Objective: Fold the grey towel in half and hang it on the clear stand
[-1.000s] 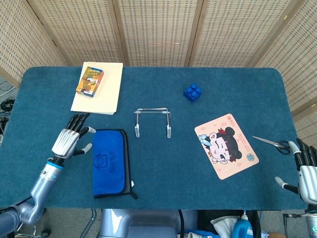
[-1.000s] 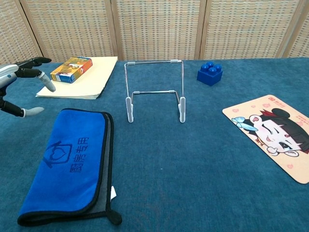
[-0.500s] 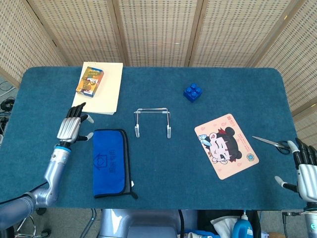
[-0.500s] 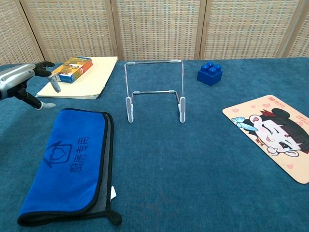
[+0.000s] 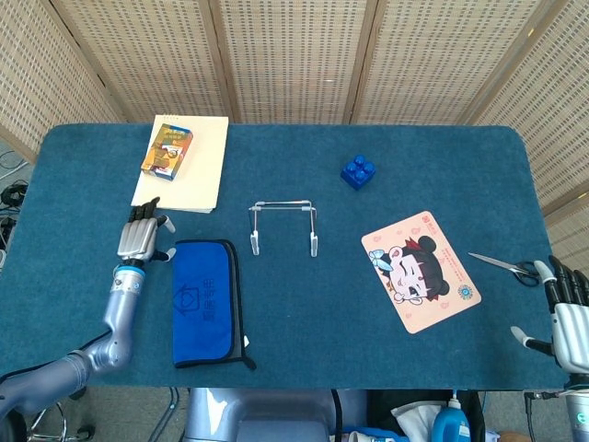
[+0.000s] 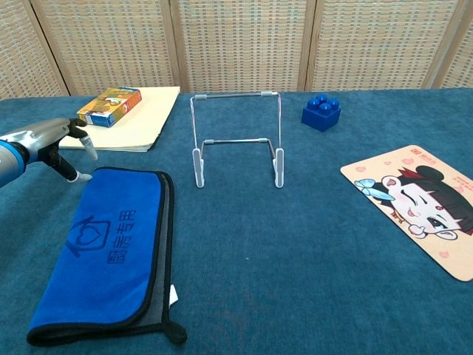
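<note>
Right hand [image 5: 571, 313] cut off by the head view's right edge; cartoon mat [image 6: 417, 200] cropped at the chest view's right edge.

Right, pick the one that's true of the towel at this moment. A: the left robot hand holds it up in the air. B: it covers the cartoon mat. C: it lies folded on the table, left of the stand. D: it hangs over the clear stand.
C: the towel lies flat and folded on the table, left of the clear stand, with the left robot hand open beside its far corner, holding nothing.
</note>
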You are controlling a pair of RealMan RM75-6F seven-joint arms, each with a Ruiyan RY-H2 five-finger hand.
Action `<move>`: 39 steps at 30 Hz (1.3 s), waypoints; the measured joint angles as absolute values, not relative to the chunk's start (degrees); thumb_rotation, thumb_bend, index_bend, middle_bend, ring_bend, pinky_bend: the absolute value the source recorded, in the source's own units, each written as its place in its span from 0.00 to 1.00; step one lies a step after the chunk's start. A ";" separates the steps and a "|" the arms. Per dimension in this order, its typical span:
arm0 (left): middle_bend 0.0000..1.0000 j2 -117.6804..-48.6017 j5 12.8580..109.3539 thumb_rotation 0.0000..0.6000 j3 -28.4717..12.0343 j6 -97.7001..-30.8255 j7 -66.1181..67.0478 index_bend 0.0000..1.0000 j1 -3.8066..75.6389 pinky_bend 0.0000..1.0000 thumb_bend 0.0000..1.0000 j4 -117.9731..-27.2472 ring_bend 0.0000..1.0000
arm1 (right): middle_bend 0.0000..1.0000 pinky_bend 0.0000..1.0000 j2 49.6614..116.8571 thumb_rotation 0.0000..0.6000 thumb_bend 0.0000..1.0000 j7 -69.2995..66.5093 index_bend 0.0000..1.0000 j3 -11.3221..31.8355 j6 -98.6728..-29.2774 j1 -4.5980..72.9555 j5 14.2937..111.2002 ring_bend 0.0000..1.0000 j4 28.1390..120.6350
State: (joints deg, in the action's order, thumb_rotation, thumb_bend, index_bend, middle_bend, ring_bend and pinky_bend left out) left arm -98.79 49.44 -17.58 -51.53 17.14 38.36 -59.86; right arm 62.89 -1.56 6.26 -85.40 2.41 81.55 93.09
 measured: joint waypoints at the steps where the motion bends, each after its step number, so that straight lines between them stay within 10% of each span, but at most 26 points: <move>1: 0.00 -99.05 48.44 1.00 -17.87 -50.99 17.57 0.43 38.66 0.00 0.26 -59.77 0.00 | 0.00 0.00 62.90 1.00 0.00 -1.56 0.00 6.29 -85.39 2.42 81.51 0.00 93.07; 39: 0.00 -97.41 35.14 1.00 -18.79 -52.20 24.10 0.41 42.20 0.00 0.32 -67.60 0.00 | 0.00 0.00 62.47 1.00 0.00 -2.71 0.00 6.37 -84.34 2.75 80.65 0.00 92.85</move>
